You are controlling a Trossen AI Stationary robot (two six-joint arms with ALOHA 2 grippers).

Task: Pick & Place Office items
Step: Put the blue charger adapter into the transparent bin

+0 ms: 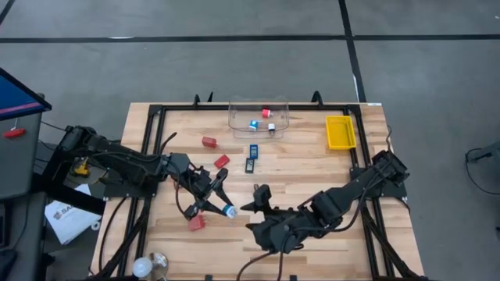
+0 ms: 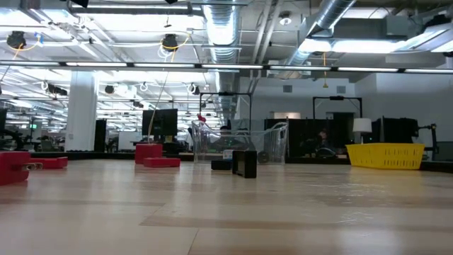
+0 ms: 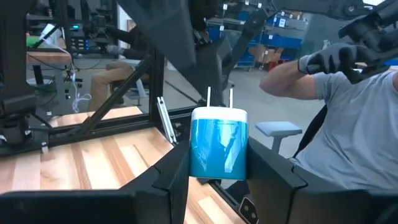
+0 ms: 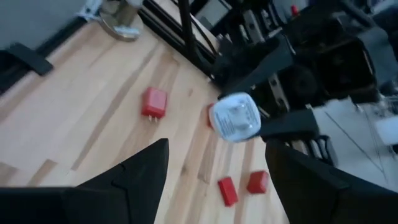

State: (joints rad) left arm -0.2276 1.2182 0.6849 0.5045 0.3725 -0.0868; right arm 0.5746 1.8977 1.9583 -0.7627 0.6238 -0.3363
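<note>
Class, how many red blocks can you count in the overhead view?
4 red blocks: one inside the clear tub, two mid-table together, one beside the left gripper holding the blue-and-white plug. Arms may hide others.

The table (image 1: 312, 176) has a light wood top with a black frame around it. It stands on a grey floor (image 1: 195, 70) with dark lines crossing behind the table. Left of the table sits a blue screen (image 1: 16, 92). Beyond the table is a big room. Silver pipes (image 2: 226, 28) run along the ceiling above it, with long bright lights (image 2: 141, 65) beside them. A white pillar (image 2: 81, 110) stands far behind the table's left side. A person (image 3: 348, 118) in a grey shirt sits beside the table.
</note>
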